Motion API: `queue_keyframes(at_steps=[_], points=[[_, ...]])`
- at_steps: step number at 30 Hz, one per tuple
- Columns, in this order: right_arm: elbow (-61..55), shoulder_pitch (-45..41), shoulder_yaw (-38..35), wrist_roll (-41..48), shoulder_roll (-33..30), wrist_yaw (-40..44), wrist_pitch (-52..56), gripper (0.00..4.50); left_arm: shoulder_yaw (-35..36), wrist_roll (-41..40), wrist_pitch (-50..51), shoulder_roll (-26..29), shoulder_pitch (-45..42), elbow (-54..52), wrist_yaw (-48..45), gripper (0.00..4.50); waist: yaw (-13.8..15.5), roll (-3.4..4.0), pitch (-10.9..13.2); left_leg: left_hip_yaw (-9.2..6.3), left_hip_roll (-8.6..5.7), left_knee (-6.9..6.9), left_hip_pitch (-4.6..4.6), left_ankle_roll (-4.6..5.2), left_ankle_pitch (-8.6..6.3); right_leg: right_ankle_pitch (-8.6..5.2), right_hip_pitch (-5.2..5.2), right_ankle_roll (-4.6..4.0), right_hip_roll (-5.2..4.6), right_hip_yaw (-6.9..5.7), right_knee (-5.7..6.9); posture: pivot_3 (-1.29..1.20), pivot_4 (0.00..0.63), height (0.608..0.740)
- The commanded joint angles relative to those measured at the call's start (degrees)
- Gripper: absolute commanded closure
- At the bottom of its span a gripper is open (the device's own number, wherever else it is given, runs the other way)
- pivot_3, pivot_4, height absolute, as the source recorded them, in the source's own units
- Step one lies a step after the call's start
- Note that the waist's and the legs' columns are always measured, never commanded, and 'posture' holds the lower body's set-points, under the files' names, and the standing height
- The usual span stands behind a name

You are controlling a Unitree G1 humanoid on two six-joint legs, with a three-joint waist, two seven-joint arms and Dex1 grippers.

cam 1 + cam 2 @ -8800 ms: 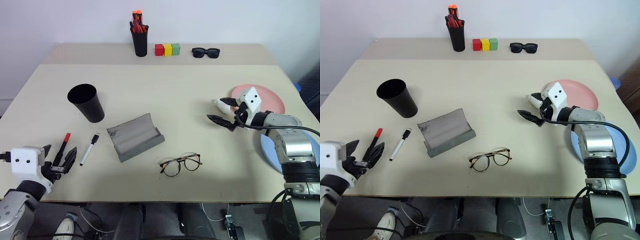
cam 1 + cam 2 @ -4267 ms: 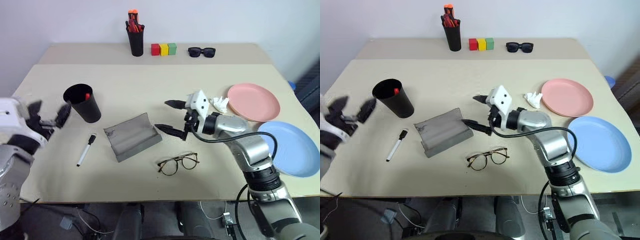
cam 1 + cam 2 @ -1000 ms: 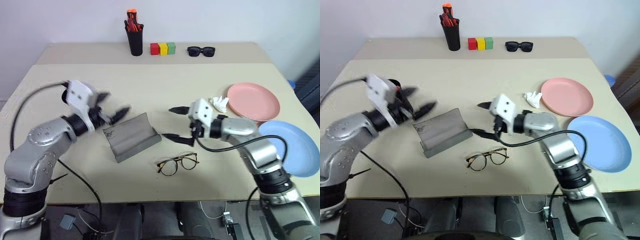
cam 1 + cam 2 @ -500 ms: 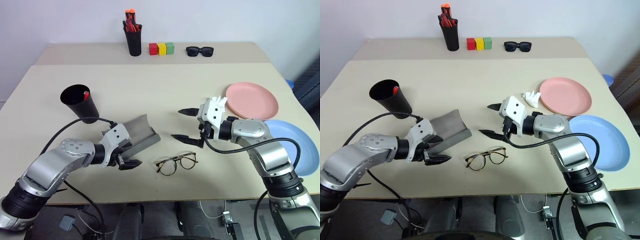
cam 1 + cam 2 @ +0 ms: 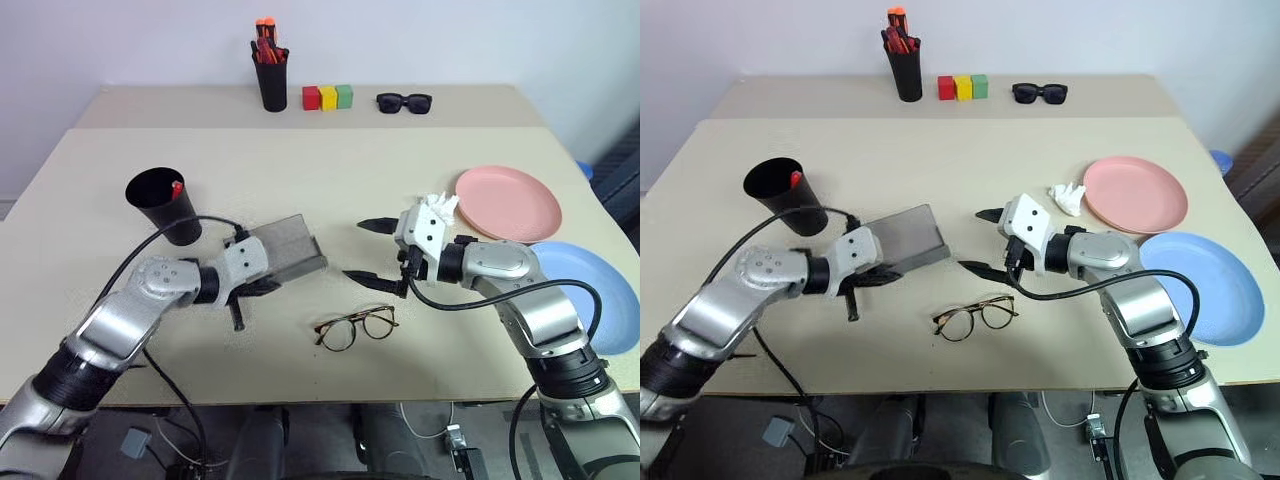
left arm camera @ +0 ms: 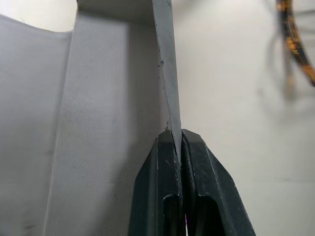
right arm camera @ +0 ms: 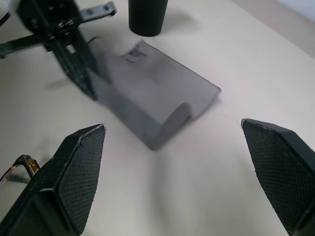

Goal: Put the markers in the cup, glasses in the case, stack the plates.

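Now, from the left eye view, the left gripper (image 5: 238, 297) has clamped shut on the near edge of the case (image 5: 287, 253); half a second ago its fingers were still parted in front of the case, and a second ago they were spread wide above its far-left corner. The case sits open on the table (image 5: 420, 170), turned from where it lay before. The right gripper (image 5: 375, 252) hangs spread wide just right of the case, holding nothing and hardly moved. The glasses (image 5: 355, 328) lie on the table in front of the case, untouched. The cup (image 5: 165, 204) stands left of and behind the case with a red marker cap (image 5: 177, 187) showing inside; the white marker that lay on the table earlier has gone from there. The pink plate (image 5: 507, 203) and the blue plate (image 5: 588, 295) lie apart at the right, unstacked.

Seen from the right eye, the pen holder (image 5: 906, 70), colored blocks (image 5: 962, 87) and sunglasses (image 5: 1040, 93) stand along the far edge as before.

Through the left wrist view, both fingers (image 6: 157, 196) pinch the thin grey wall of the case between them.

Through the right wrist view, the right gripper's wide-apart fingers (image 7: 76, 169) frame the open case, the cup beyond it, and a glasses rim at the edge.
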Motion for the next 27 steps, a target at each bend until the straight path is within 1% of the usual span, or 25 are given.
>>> queue_keyframes(at_steps=[1,3,6,8,13,16,18,21,24,27], points=[[-0.34,-0.27,-1.91,-0.69,-2.11,0.62,-1.49,0.00,-2.53,4.02,-6.62,-2.03,-5.34,4.22,-4.79,4.46,0.49,0.00,0.00,0.02,-0.01,0.02,-0.03,0.00,0.00,0.00,0.00,0.01,-0.01,0.01,-0.01,0.00,0.150,0.740],[-0.71,0.33,-2.00,-1.58,-3.58,0.78,-1.84,0.00,-4.02,5.36,-8.95,-4.01,-7.92,7.61,-7.21,4.46,0.51,0.02,0.01,0.03,0.00,0.00,-0.06,0.04,-0.03,0.10,-0.03,0.19,-0.01,0.01,-0.05,0.00,0.150,0.740],[-1.69,1.89,-1.88,-3.22,-6.09,1.44,-2.64,0.00,-6.00,8.12,-12.87,-6.73,-11.23,13.24,-10.08,4.46,0.70,0.02,0.01,0.01,0.02,-0.04,-0.11,0.06,-0.04,0.10,-0.13,0.22,0.03,0.00,0.01,0.00,0.150,0.740],[-3.37,3.18,-2.43,-2.46,-7.59,2.17,-1.34,0.00,-6.81,9.66,-15.27,-8.62,-13.05,17.16,-11.37,4.46,0.69,0.02,0.01,0.01,0.02,-0.02,-0.13,0.07,-0.04,0.10,-0.14,0.23,0.03,0.00,0.02,0.00,0.150,0.740],[-7.82,5.55,-3.16,-0.72,-10.67,4.30,1.37,0.00,-5.31,9.17,-15.75,-12.68,-15.43,22.40,-14.09,4.46,0.60,0.04,0.01,0.01,0.01,0.10,-0.20,0.07,-0.03,0.12,-0.15,0.24,0.03,0.01,0.04,0.00,0.150,0.740],[-10.38,6.33,-1.86,-0.91,-12.48,5.76,2.32,0.00,-3.65,9.70,-16.75,-13.06,-15.21,22.54,-13.64,3.55,0.48,0.04,0.02,0.00,0.02,0.09,-0.19,0.07,-0.03,0.12,-0.16,0.24,0.03,0.01,0.05,0.00,0.150,0.740],[-11.47,6.31,-0.78,-1.55,-12.89,6.17,2.43,0.00,-1.46,7.97,-15.32,-13.48,-14.74,21.49,-13.23,2.60,0.54,0.04,0.02,-0.02,0.02,0.09,-0.19,0.07,-0.03,0.12,-0.16,0.25,0.03,0.01,0.06,0.00,0.150,0.740],[-12.45,6.26,0.76,-2.34,-13.05,6.77,2.22,0.00,2.15,4.84,-11.43,-13.67,-13.64,18.22,-12.80,2.60,0.53,0.04,0.02,-0.02,0.02,0.11,-0.19,0.07,-0.03,0.12,-0.15,0.25,0.03,0.01,0.06,0.00,0.150,0.740],[-12.47,6.31,2.44,-4.70,-13.57,7.14,0.20,0.00,5.31,3.73,-9.57,-12.78,-11.76,15.21,-11.38,2.60,0.54,0.04,0.01,-0.02,0.02,0.11,-0.19,0.07,-0.03,0.12,-0.15,0.25,0.03,0.00,0.06,0.00,0.150,0.740],[-11.47,5.33,4.86,-7.76,-13.12,7.18,-2.36,0.00,9.89,2.76,-7.34,-11.15,-7.44,11.12,-8.15,2.60,0.30,0.04,0.01,-0.02,0.02,0.11,-0.16,0.07,-0.03,0.12,-0.15,0.25,0.03,0.01,0.08,0.00,0.150,0.740]])
